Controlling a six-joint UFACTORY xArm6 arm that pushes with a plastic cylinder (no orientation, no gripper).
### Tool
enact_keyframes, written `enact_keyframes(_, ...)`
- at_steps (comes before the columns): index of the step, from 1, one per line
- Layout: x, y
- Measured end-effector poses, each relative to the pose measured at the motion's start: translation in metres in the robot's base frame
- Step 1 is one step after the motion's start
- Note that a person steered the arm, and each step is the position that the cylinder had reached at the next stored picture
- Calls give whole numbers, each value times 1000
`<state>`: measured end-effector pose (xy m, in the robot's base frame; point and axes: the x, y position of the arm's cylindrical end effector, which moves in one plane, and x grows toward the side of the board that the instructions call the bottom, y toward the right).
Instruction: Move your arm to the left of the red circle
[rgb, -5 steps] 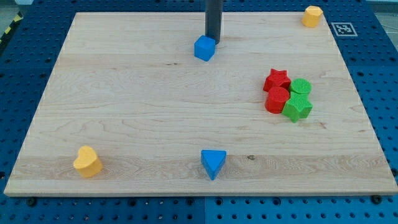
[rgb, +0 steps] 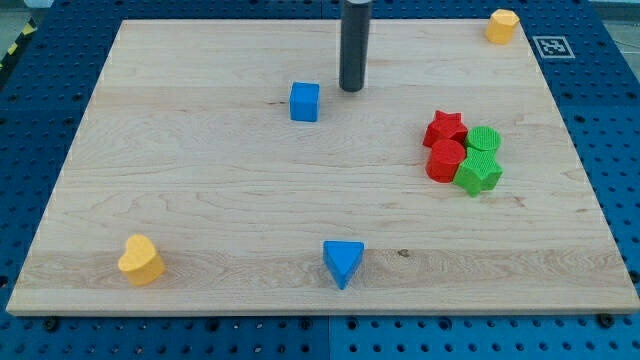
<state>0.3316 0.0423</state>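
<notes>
Rod upright, my tip (rgb: 351, 88) right of blue cube (rgb: 305, 101), apart

rod (rgb: 353, 45) cut off at view's top; red circle (rgb: 445, 160) partly overlapped by green block (rgb: 478, 174)

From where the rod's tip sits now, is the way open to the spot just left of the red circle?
Probably yes. My tip sits up and to the view's left of the red circle, with bare board between. The blue cube lies off that path; the red star and green blocks crowd only the circle's top and right.

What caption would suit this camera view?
My tip rests right of the blue cube, well left of and above the red circle.
</notes>
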Motion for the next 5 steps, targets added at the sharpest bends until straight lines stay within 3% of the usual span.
enact_keyframes(5, 95, 18)
